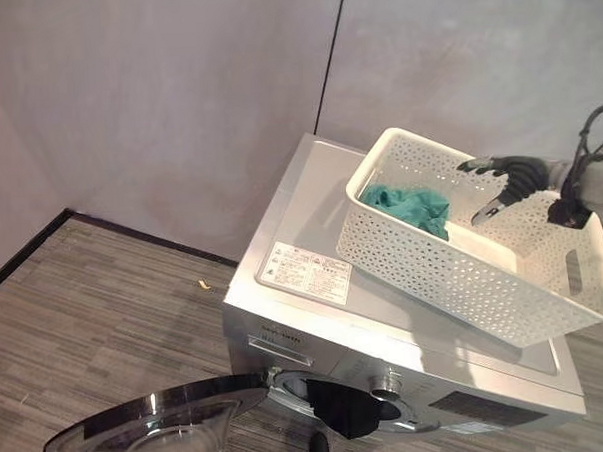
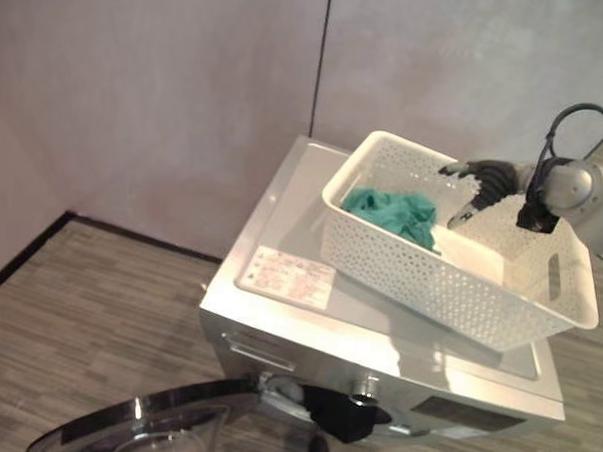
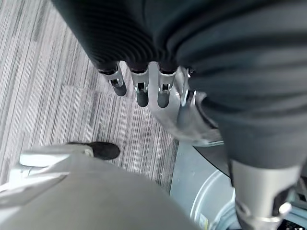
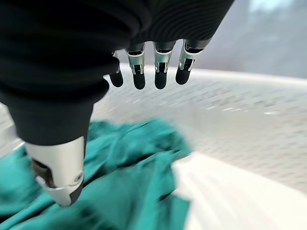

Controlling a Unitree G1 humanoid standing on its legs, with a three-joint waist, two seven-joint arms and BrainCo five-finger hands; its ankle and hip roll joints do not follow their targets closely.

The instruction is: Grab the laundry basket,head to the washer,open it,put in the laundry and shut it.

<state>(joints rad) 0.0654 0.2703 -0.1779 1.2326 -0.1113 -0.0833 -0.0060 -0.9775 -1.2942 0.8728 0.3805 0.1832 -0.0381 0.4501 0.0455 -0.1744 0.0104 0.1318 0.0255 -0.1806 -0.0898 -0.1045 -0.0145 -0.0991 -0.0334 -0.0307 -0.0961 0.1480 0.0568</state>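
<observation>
The silver front-loading washer [image 1: 386, 332] stands with its round glass door [image 1: 150, 423] swung open. On its top, the white perforated plastic basket [image 1: 424, 271] lies diagonally, holding crumpled teal cloth [image 1: 411, 206]. The right hand [image 1: 510, 182] hovers inside, fingers spread; the left hand [image 3: 144, 86] hangs relaxed.

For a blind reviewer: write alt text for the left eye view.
The right hand, open, reaches into a white laundry basket holding a teal cloth. The basket sits on a silver washer whose round door hangs open.
</observation>
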